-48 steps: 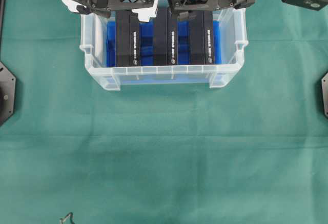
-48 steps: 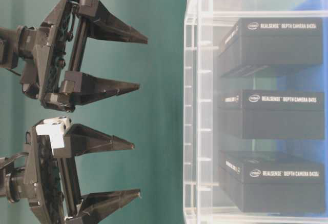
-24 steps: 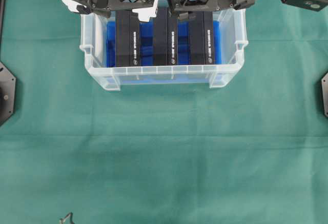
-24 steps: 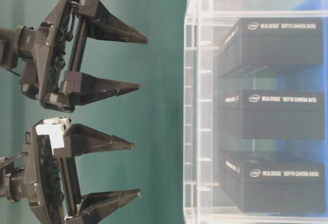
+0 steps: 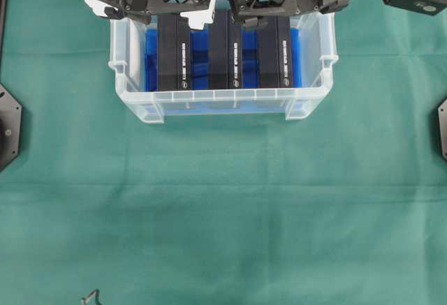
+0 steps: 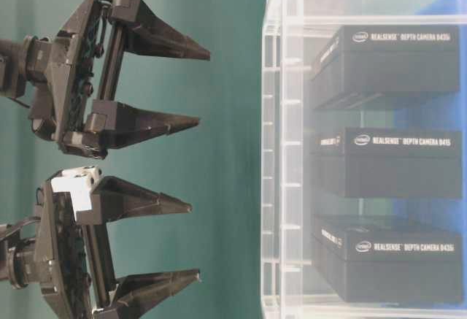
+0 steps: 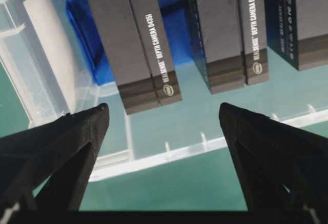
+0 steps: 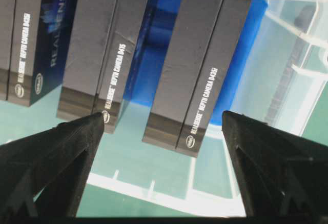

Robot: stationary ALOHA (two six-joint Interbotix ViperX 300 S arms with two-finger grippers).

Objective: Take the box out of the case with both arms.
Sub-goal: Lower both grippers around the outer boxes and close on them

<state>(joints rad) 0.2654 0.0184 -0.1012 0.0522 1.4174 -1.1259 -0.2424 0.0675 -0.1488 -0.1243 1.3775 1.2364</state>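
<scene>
Even, bright light with faint shadows; the case (image 6: 292, 144) wall shows white glare, wrist views slightly soft

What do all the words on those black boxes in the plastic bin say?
"REALSENSE DEPTH CAMERA D435i", beside a small oval logo reading "intel": top box and bottom box.
"REALSENSE DEPTH CAMERA D415": middle box.
Tiny print on each box's side face: too small to read.
</scene>
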